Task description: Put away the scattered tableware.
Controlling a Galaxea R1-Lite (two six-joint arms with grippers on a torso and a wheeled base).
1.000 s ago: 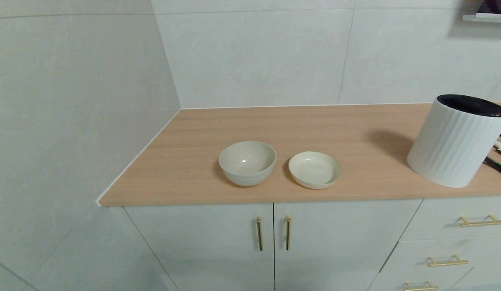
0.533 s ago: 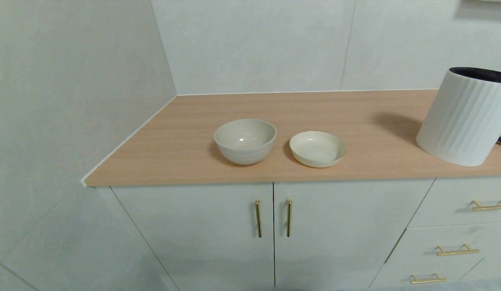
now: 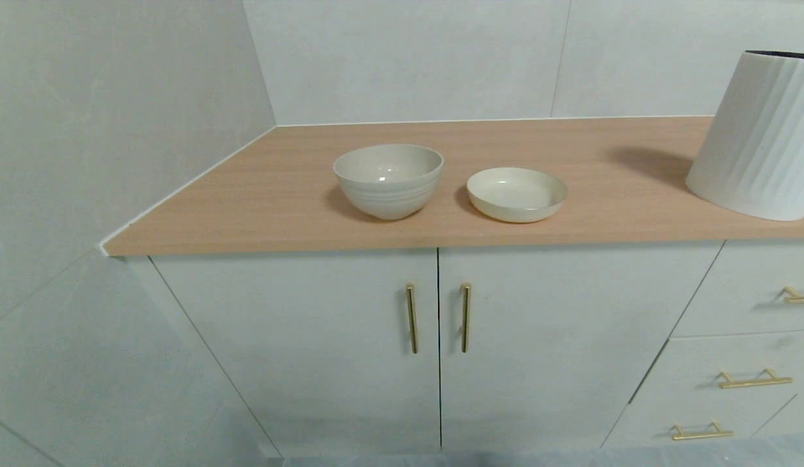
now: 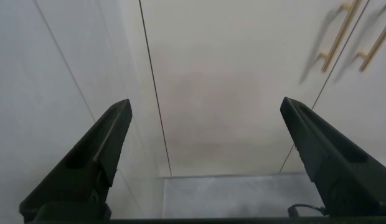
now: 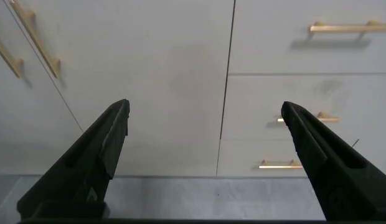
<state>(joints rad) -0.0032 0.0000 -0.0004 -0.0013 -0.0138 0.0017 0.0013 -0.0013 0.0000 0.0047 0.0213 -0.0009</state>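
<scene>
Slim gap between bowl (image 3: pixel 389 180) and dish (image 3: pixel 516 193), side wall (image 3: pixel 116 117) well left, ribbed container (image 3: pixel 758 136) well right

- Worktop (image 3: pixel 278 188): wood grain, smooth, matt.
- Bowl (image 3: pixel 388 181): looks like glazed ceramic, glossy inside, with faint ridged bands round the outside.
- Dish (image 3: pixel 516 193): smooth glaze, glossy.
- Container (image 3: pixel 758 136): matt, with a ribbed wall.
- Cupboard doors (image 3: pixel 298 350): smooth, matt finish.
- 2 door handles (image 3: pixel 411 318): brass-coloured metal with a satin sheen.
- Wall tiles (image 3: pixel 408 58): matt, faintly mottled like stone.
- Left pincer (image 4: pixel 204 106) and right pincer (image 5: pixel 204 106): dark, matt, plastic-looking.
</scene>
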